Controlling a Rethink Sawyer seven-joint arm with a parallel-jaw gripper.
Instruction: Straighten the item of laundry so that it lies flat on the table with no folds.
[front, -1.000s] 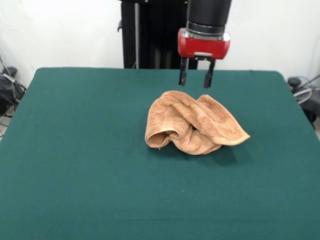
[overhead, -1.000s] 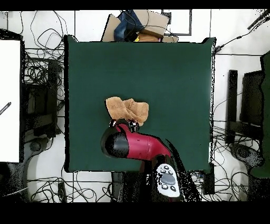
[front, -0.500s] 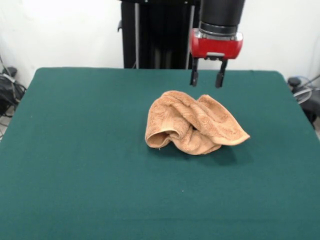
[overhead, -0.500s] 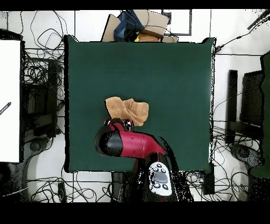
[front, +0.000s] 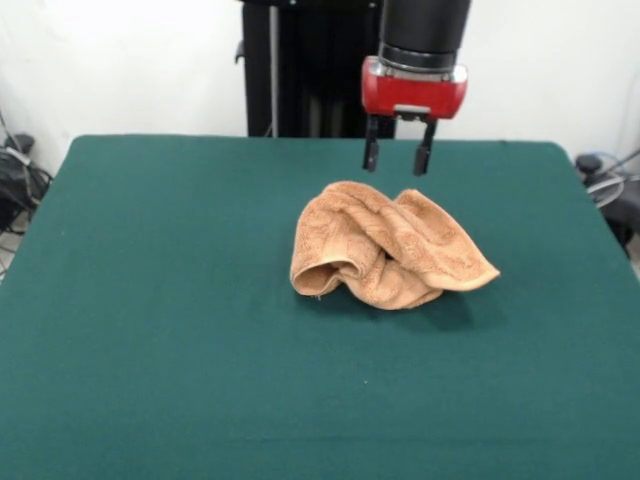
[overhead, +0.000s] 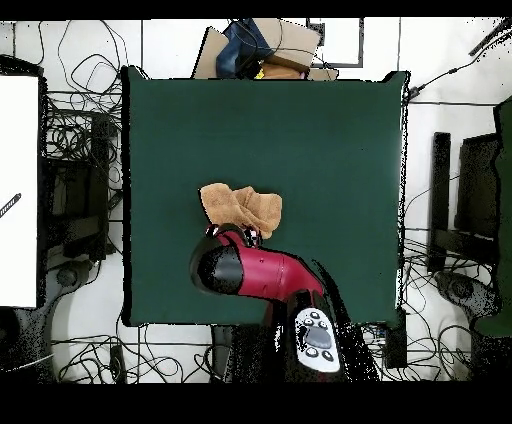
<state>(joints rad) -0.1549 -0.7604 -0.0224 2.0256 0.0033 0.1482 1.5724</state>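
Note:
The item of laundry (front: 388, 247) is a light orange-tan towel, crumpled into a folded heap near the middle of the dark green table (front: 160, 300). Seen from overhead, the towel (overhead: 242, 208) lies left of the table's (overhead: 320, 140) centre, toward the arm's side. My gripper (front: 397, 160) hangs above the towel's far edge, clear of the cloth, open with nothing between its two black fingers. In the overhead view the red arm covers the gripper and borders the towel's near edge.
Cables and dark equipment lie on the floor around the table (overhead: 75, 150). A cardboard box (overhead: 270, 45) sits beyond the table's far edge in the overhead view. A white panel (overhead: 18, 190) stands at the left.
The gripper swung right half a second ago and has since come back left, ending near where it began above the towel's far edge. The towel has not moved.

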